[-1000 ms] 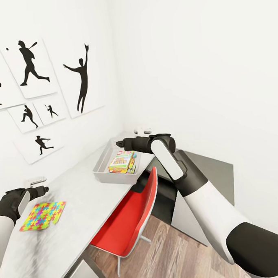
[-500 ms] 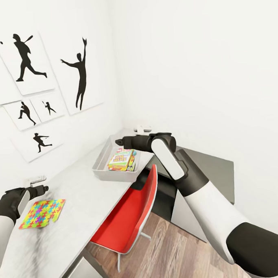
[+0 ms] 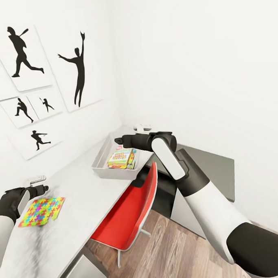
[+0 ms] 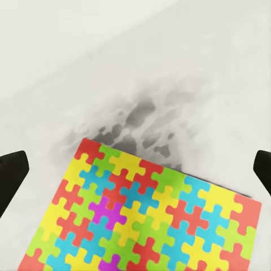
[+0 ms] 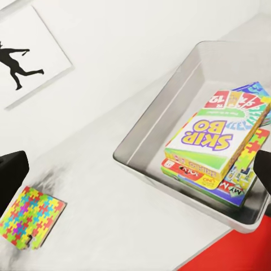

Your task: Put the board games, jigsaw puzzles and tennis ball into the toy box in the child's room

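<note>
My view has drifted slightly; little else changes. My left claw (image 4: 135, 169) hangs wide over the last jigsaw puzzle (image 3: 41, 211) on the counter (image 3: 90, 186); games fill the toy box (image 3: 100, 161)

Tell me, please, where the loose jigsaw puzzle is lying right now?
In the head view the jigsaw puzzle lies flat on the table at lower left, beside the left gripper.

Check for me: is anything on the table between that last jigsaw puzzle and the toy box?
Nothing visible. The jigsaw puzzle lies flat under the open left gripper, and bare white table runs from it to the toy box. The red chair sits beside the table edge, below the tabletop.
</note>
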Robot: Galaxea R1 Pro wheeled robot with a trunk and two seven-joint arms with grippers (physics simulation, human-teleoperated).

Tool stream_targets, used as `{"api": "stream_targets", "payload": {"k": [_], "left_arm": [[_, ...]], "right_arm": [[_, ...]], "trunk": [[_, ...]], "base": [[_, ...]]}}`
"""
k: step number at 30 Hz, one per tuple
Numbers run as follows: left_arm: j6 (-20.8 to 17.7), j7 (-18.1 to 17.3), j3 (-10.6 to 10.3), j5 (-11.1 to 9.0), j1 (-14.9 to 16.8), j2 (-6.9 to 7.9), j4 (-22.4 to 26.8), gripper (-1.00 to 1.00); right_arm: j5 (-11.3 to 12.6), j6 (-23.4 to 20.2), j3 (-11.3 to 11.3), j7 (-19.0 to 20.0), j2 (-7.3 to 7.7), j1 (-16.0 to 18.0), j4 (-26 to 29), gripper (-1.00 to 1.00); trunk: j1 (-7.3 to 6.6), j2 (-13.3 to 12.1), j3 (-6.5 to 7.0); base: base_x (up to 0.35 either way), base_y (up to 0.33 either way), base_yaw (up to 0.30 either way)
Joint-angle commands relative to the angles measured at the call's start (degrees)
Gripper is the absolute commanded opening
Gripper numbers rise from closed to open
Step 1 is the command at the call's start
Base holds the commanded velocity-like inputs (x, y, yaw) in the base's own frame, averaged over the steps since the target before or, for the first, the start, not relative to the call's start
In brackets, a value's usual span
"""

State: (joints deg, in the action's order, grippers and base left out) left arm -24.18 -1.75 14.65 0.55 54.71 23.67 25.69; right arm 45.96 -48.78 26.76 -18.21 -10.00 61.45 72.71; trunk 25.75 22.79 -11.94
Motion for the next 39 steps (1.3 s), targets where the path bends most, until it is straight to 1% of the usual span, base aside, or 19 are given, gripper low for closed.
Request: {"api": "stream_targets", "payload": {"k": [1, 20, 23, 29, 33, 39], "left_arm": [[-0.34, -0.18, 0.29, 0.06, 0.04, -0.03, 0.10, 1.00], [-0.49, 0.00, 0.39, 0.06, 0.05, -0.03, 0.15, 1.00], [-0.47, 0.64, 0.44, 0.06, 0.05, -0.04, 0.15, 1.00], [-0.44, 3.17, 0.53, 0.00, 0.04, -0.04, 0.15, 1.00], [-0.21, 3.93, 0.60, -0.07, 0.04, -0.03, 0.15, 1.00], [2.49, 4.66, 0.64, -0.11, 0.04, -0.03, 0.15, 1.00]], "right_arm": [[0.61, -0.09, 0.04, -0.60, 0.00, 0.07, 0.05, 1.00], [0.62, -0.09, 0.04, -0.60, 0.00, 0.07, 0.06, 1.00], [0.62, -0.09, 0.08, -0.60, 0.00, 0.07, 0.06, 1.00], [0.62, -0.09, 0.12, -0.60, 0.00, 0.07, 0.06, 1.00], [0.62, -0.09, 0.13, -0.60, 0.00, 0.07, 0.06, 1.00], [0.55, -0.09, 0.20, -0.60, 0.00, 0.07, 0.06, 1.00]], "trunk": [[0.03, 0.13, -0.21], [0.03, 0.13, -1.90], [0.03, 0.13, -2.17], [0.03, 0.13, -2.70], [0.03, 0.13, -3.06], [0.03, 0.13, -3.60]], "base": [[0.000, 0.000, 0.000], [0.000, 0.000, 0.000], [0.000, 0.000, 0.000], [0.000, 0.000, 0.000], [0.000, 0.000, 0.000], [0.000, 0.000, 0.000]]}}
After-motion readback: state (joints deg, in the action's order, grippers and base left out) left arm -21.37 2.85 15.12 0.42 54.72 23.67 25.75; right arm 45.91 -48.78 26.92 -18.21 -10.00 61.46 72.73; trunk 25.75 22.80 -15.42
